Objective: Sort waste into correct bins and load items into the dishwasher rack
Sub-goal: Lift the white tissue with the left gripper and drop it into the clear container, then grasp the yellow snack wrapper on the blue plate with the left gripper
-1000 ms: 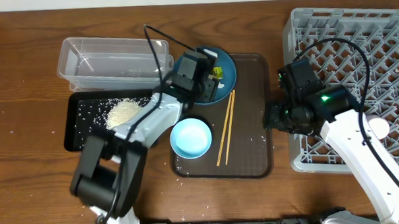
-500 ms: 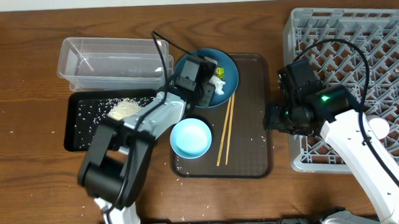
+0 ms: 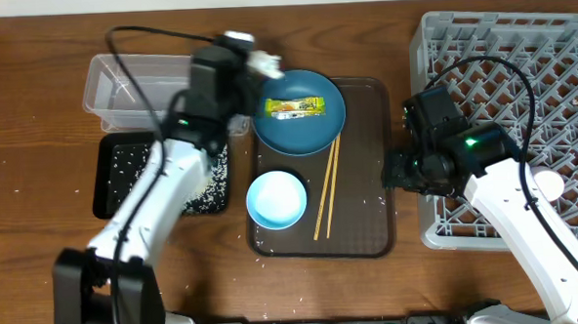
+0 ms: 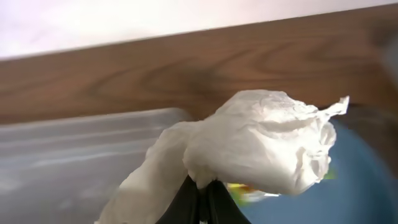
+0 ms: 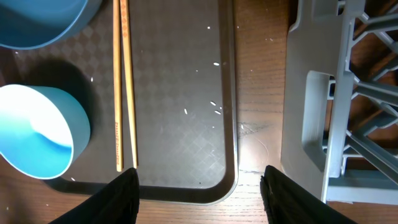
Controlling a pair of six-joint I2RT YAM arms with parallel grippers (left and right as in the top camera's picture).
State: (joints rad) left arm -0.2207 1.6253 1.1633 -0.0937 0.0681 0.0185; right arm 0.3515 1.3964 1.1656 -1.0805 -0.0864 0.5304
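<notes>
over the right end of the clear tub, the left gripper now hangs with the crumpled white tissue pinched between its pressed-together fingertips. a second ago it was low over the dark-blue dish, and half a second ago it was still down there. the tissue has left the dish. in the left wrist view it bulges above and to both sides of the black fingertips, with the tub's blurred wall behind it on the left and the dish's blue on the right.

the green-and-yellow wrapper, earlier half hidden under the gripper, now lies in plain sight, flat on the dish. the left arm has swung toward the tub and now crosses the black tray, covering the rice heap that showed before. loose rice grains still show in the tray's left part.

nothing else has shifted. the light-blue bowl and the chopsticks lie where they were on the brown tray, the chopsticks side by side just right of the bowl. the right gripper has not moved. its fingers are spread wide above the brown tray's right edge, beside the grey rack.
</notes>
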